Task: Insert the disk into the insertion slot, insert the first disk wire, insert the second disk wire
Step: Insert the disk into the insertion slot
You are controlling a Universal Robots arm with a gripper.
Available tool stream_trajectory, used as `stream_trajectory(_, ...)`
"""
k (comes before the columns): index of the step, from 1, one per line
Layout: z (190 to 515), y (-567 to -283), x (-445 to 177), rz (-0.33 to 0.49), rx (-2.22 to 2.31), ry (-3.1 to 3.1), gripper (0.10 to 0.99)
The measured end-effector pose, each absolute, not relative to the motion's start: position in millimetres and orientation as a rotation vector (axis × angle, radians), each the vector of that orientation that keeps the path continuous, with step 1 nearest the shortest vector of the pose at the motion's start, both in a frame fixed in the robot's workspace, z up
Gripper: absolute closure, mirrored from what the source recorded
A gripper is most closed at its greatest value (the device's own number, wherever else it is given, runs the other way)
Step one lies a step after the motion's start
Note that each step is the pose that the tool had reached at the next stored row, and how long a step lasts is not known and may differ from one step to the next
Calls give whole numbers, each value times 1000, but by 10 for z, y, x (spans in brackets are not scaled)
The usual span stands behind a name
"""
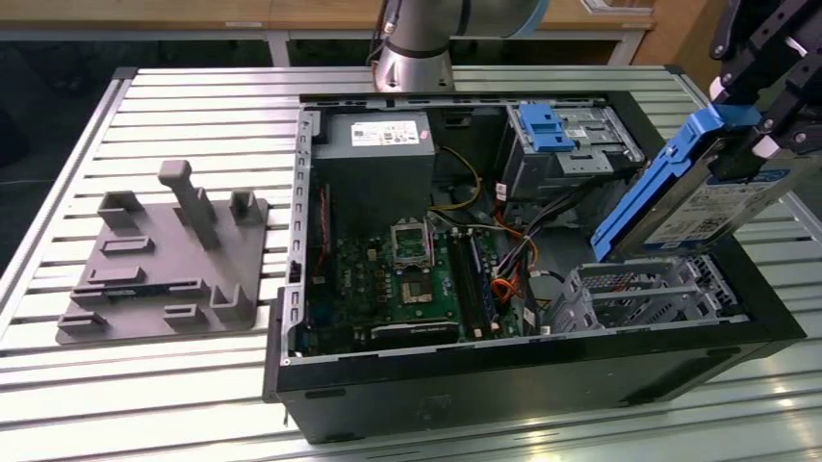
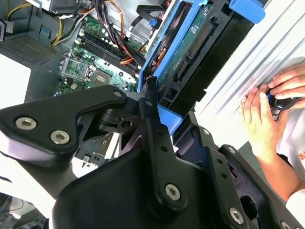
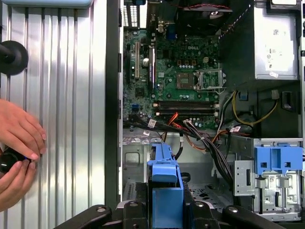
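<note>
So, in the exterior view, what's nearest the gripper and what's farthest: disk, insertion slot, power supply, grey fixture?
1. Disk, held in the gripper.
2. Insertion slot, below it.
3. Power supply, toward the exterior view's left.
4. Grey fixture, at that view's far left.

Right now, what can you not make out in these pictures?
Slot: partly hidden behind the disk, exterior view.
Gripper: cut off by the exterior view's right edge.
Dark object in the hands: first wrist view, mostly covered by them, cut by the edge.
</note>
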State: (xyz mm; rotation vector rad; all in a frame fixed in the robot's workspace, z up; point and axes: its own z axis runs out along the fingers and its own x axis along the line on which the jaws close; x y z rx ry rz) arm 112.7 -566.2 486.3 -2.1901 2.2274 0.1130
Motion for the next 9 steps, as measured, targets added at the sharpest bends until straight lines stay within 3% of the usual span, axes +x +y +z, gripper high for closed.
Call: stream_trajectory(9,4822,-5636,1130,113,-2190,2227,722)
